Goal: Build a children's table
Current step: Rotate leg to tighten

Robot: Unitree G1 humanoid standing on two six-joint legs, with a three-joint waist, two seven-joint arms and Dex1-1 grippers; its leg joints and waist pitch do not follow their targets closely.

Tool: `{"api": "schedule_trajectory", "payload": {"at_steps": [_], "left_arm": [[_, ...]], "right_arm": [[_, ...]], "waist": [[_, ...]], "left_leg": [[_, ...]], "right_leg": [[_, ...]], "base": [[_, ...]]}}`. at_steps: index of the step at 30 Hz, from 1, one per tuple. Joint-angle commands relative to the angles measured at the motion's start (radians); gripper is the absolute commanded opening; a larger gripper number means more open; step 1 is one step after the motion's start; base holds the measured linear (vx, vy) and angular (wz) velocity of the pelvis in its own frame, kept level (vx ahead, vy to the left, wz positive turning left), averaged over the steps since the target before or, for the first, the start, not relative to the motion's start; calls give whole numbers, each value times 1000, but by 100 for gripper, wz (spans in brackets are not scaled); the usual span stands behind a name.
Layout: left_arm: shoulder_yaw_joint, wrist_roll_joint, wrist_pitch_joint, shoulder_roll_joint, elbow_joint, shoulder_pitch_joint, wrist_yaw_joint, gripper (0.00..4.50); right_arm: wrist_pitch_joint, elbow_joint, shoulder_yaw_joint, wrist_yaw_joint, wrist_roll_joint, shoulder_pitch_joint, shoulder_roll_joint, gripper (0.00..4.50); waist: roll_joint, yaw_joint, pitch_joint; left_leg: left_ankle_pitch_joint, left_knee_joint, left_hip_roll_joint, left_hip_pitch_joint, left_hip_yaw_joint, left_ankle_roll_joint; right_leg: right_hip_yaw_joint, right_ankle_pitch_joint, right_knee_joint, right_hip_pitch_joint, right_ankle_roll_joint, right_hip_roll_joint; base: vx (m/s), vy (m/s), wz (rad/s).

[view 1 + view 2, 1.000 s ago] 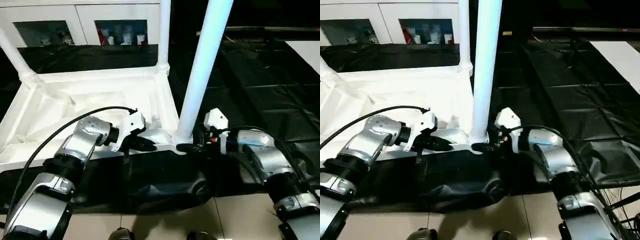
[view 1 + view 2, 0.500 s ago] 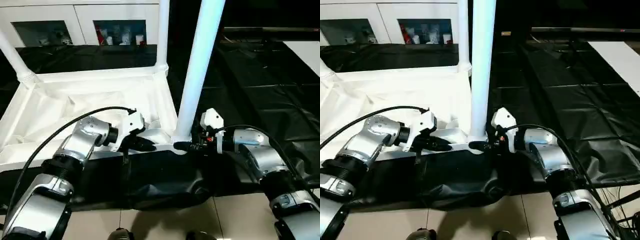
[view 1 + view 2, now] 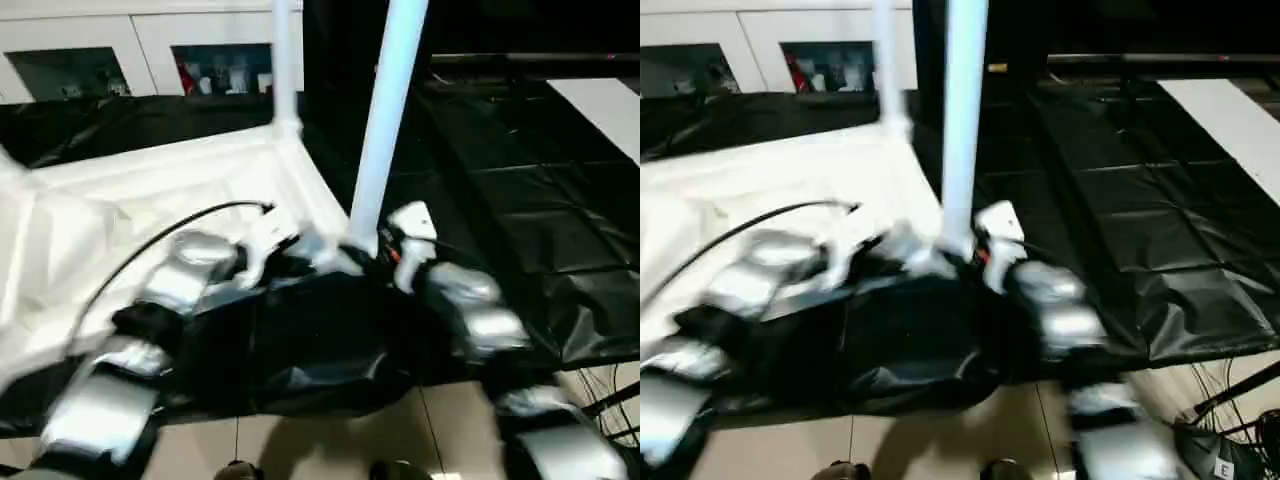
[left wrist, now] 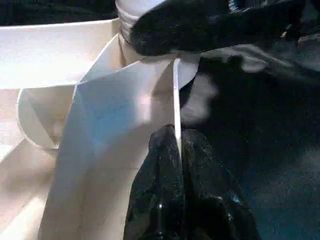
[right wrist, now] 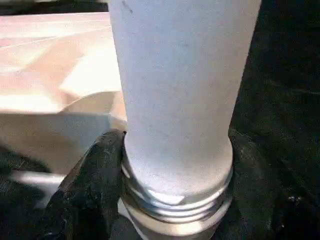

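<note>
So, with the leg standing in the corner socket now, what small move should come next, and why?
Probably the right gripper should twist the leg further into its socket. A threaded ring still shows at the leg's base, its fingers sit on both sides there, and the left gripper pinches the table's rim, bracing it.

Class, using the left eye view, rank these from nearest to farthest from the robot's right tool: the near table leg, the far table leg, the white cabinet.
1. Near table leg: standing right at the right tool.
2. Far table leg: at the tabletop's back corner, to the left.
3. White cabinet: along the back wall.
</note>
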Motion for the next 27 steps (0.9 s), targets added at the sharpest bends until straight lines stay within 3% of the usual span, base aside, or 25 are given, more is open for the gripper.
{"api": "schedule_trajectory", "payload": {"at_steps": [1,5,8,9,13,17,20,24,27], "left_arm": [[0,-8,-25,-42,34,0,44,0],[-12,21,-47,-60,64,-15,61,0],[-15,28,-59,-57,78,-17,49,0],[-18,30,-61,-53,77,-15,43,0],[-26,37,-76,-38,80,-6,25,0],[-32,37,-93,-17,65,11,-35,0],[-34,32,-104,-2,46,24,-71,0],[-42,22,-111,33,11,49,-146,0],[-48,18,-121,61,-16,62,-197,0]], "right_arm": [[19,83,-22,-115,-14,0,28,269],[7,148,-23,-229,-36,-36,100,269],[-12,147,-26,-199,-30,-40,121,269],[-29,137,-34,-183,-15,-36,124,325],[-74,105,-51,-145,8,-27,109,367],[-62,33,-48,-29,10,-11,35,390],[-37,-34,-9,117,9,13,-27,398],[-30,-146,46,367,33,70,-148,398],[3,-218,83,561,68,108,-224,398]], "waist": [[-3,3,-77],[-2,4,-75],[-5,3,-75],[-5,3,-76],[-7,5,-79],[-14,7,-79],[-17,15,-80],[-23,17,-78],[-19,16,-77]], "left_leg": [[-279,-70,-22,12,16,-3],[-294,-75,-21,11,14,-3],[-314,-77,-20,11,13,0],[-310,-77,-19,11,13,3],[-271,-74,-19,9,16,22],[-237,-70,-20,9,20,37],[-180,-67,-19,3,19,74],[-188,-65,-17,4,20,96],[-198,-66,-16,4,20,94]], "right_leg": [[18,-255,-78,59,-212,-19],[17,-285,-81,57,-192,-20],[17,-294,-83,57,-183,-20],[18,-284,-82,57,-183,-21],[19,-218,-77,60,-205,-20],[20,-174,-73,62,-219,-19],[18,-102,-65,71,-230,-18],[19,-113,-67,73,-233,-20],[18,-140,-69,70,-238,-19]], "base": [[0,0,0],[0,0,0],[0,0,0],[0,0,0],[0,0,0],[0,0,0],[0,0,0],[0,0,0],[0,0,0]]}}
